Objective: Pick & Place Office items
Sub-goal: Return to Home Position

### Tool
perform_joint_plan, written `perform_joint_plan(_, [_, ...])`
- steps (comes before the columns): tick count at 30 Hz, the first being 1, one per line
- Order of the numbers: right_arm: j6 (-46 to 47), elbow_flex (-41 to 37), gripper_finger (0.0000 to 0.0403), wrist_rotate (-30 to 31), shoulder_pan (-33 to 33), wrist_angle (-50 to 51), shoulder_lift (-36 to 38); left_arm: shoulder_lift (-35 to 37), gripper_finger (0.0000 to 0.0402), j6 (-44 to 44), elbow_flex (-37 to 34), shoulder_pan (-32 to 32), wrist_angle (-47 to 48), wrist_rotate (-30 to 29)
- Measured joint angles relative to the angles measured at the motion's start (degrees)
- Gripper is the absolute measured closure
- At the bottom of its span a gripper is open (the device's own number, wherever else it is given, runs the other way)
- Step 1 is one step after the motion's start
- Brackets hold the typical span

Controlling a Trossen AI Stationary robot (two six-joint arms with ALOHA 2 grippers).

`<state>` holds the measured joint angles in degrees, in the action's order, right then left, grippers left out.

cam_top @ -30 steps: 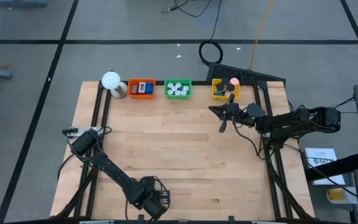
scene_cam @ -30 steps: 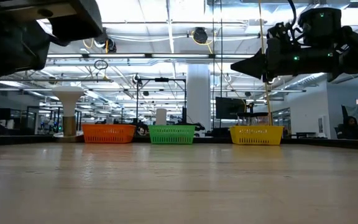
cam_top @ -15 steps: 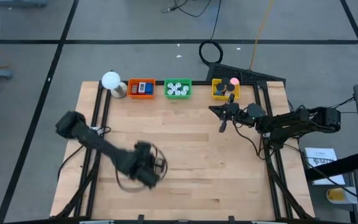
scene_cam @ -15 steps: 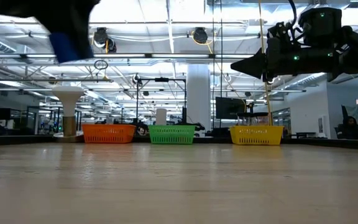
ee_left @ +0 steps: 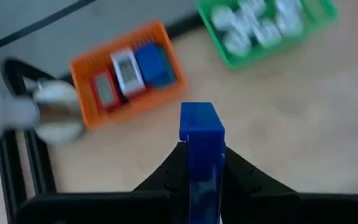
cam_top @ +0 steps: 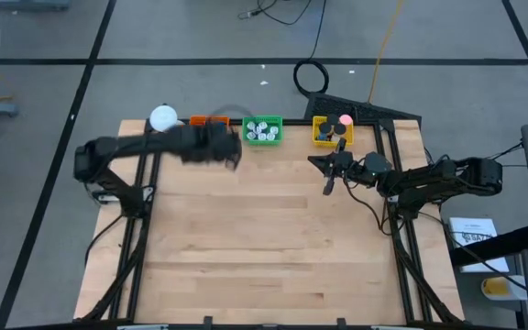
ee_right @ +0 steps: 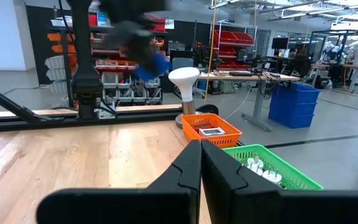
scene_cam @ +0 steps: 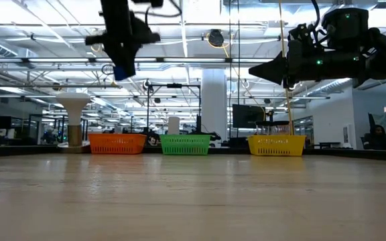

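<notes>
Left tool (ee_left: 202, 150) clamped on blue piece (ee_left: 201, 121), above bench just short of orange tray (ee_left: 132, 107) — letting go here it'd prob. clip the rim & bounce out; right tool (ee_right: 199, 149), fingers together, waits nr yellow tray (cam_top: 316, 133).

Count: three baskets: one orange basket (ee_left: 132, 107), one green basket (ee_left: 253, 57), one yellow basket (scene_cam: 276, 145). One white ball lamp (cam_top: 163, 117). Orange holds three flat pieces: one red piece (ee_left: 104, 90), one white-faced piece (ee_left: 127, 70), one blue piece (ee_left: 154, 62). Green: white bits (ee_left: 253, 28), too blurred for me to count. Yellow: one pink roll (cam_top: 346, 120) showing. Plus one blue block (ee_left: 201, 124) in my left gripper (ee_left: 202, 149).
</notes>
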<state>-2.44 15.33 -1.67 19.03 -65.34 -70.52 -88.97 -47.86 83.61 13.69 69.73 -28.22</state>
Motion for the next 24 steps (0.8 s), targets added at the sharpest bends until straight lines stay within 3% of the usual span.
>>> perform_joint_plan(5, [-0.21, 0.00, 0.0399, 0.00, 0.00, -0.02, 0.00, -1.68, 0.0357, 11.84, 0.02, 14.00, -10.55, 3.01])
perform_joint_plan(10, [-1.38, 0.00, 0.0399, 0.04, 0.00, -0.01, 0.00, -5.79, 0.0357, 15.57, 0.02, 23.50, -14.59, 5.66])
perform_joint_plan(24, [-1.94, 0.00, 0.0399, 0.04, 0.00, 0.02, 0.00, -22.39, 0.0352, 17.12, 0.00, 31.32, -15.67, 4.31])
